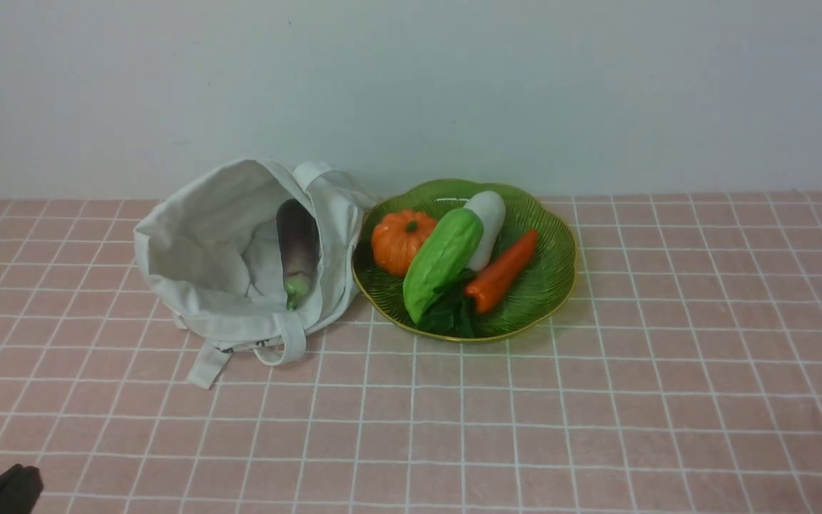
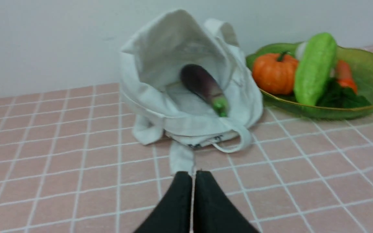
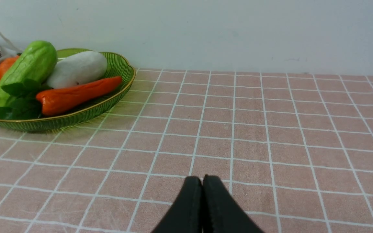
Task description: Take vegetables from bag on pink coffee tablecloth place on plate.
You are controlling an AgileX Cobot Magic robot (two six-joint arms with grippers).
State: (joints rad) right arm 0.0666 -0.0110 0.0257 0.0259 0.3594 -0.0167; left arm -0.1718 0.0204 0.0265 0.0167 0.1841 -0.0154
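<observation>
In the front view the left hand (image 1: 4,489) showed only as a dark tip at the near left corner of the bench, well apart from the bag (image 1: 197,243), which lay ahead of it and toward the plate's side. The eggplant (image 1: 297,250) lay inside the bag's open mouth, long axis running away from the robot, green stem end nearest. The plate (image 1: 550,285) sat just beside the bag on the pink tablecloth (image 1: 596,428), already carrying the green gourd (image 1: 443,260), a pumpkin (image 1: 400,239), a white vegetable (image 1: 488,214) and a carrot (image 1: 502,271). The right hand was out of this view.

In the left wrist view the left hand (image 2: 193,176) had its fingers pressed together, empty. The eggplant (image 2: 202,85) lay straight ahead of it, past a strap (image 2: 181,158), stem end toward the hand.

In the right wrist view the right hand (image 3: 202,181) was likewise pressed together and empty; the plate (image 3: 121,81) stood ahead and off to its bag side, the bag barely visible. The left hand appeared the nearer to the eggplant.
</observation>
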